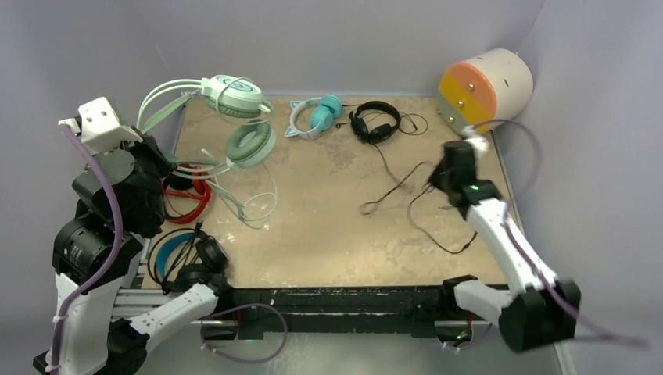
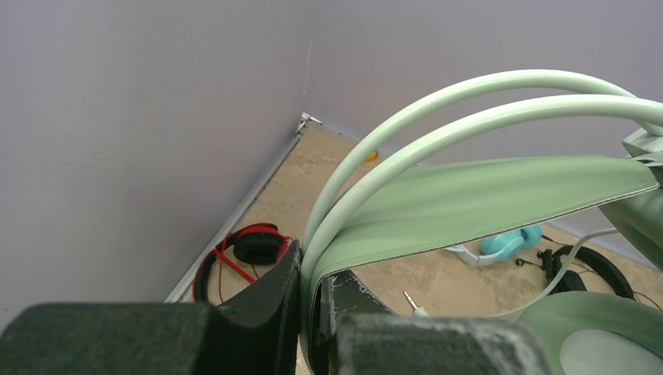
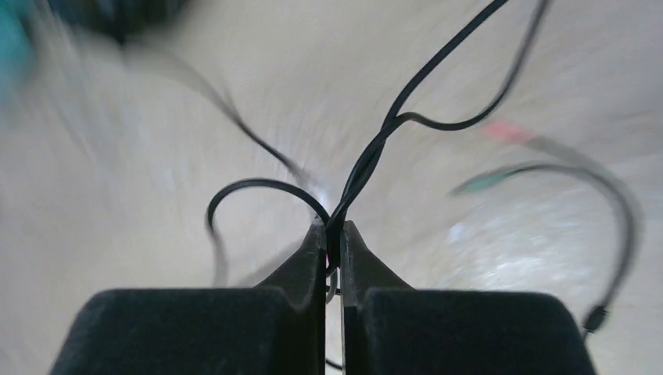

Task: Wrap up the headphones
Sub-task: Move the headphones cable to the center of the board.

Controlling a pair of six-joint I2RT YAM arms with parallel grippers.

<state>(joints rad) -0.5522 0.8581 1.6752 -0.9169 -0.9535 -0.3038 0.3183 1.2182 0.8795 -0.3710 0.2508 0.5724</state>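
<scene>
I see left gripper (image 2: pixel 311 269) clamped on mint-green headset (image 1: pixel 250 144) band, far left of drum (image 1: pixel 486 87). Right gripper (image 3: pixel 334 234) pinching black cable (image 3: pixel 375 152), nearside of drum. Small black headset (image 1: pixel 375 121) left of drum.

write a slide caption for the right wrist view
Close-up: right jaws shut on a thin black headphone cable, its loops trailing over the blurred tan table.

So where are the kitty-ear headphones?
In the top view, the teal cat-ear headphones lie at the far edge of the table, between the mint-green headphones and the small black headphones.
</scene>
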